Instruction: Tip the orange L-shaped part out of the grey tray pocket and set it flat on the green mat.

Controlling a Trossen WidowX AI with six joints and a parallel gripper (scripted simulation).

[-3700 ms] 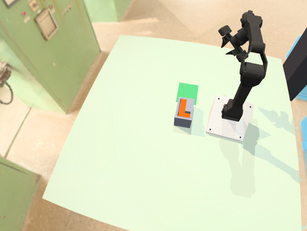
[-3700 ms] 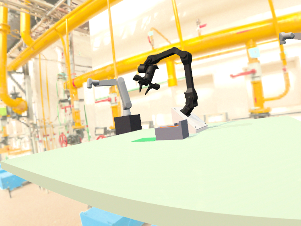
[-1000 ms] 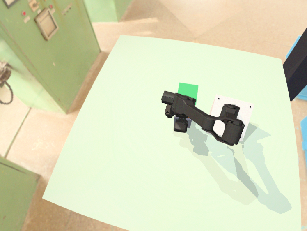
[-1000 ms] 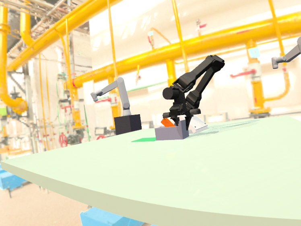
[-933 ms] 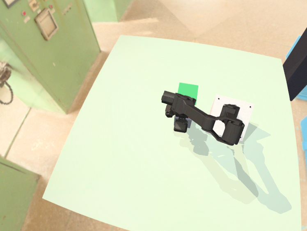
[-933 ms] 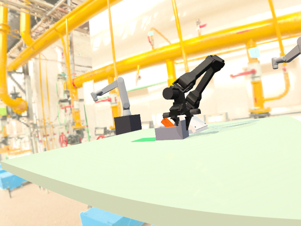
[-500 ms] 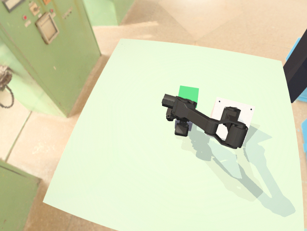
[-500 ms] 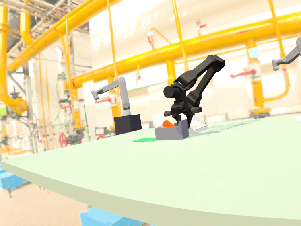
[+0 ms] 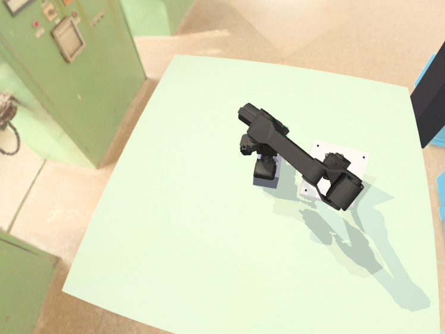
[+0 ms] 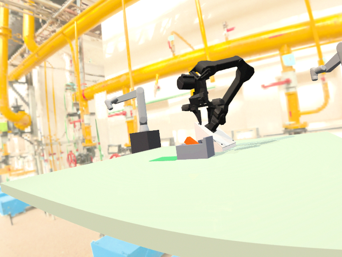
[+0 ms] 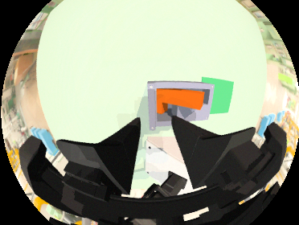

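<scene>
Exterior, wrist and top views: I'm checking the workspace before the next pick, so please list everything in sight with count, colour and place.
orange part: one, orange, one end tipped up out of the tray pocket.
tray: one, grey, on the table beside the mat.
mat: one, bright green, flat on the table next to the tray.
table: one, pale green, under everything.
base plate: one, white, beneath the arm's base.
dark block: one, black, beyond the table's far edge.
cabinets: three, green, on the floor beside the table.
arm: one, black, reaching over the tray.
gripper: one, black, partly open, holding nothing, above the tray.
</scene>
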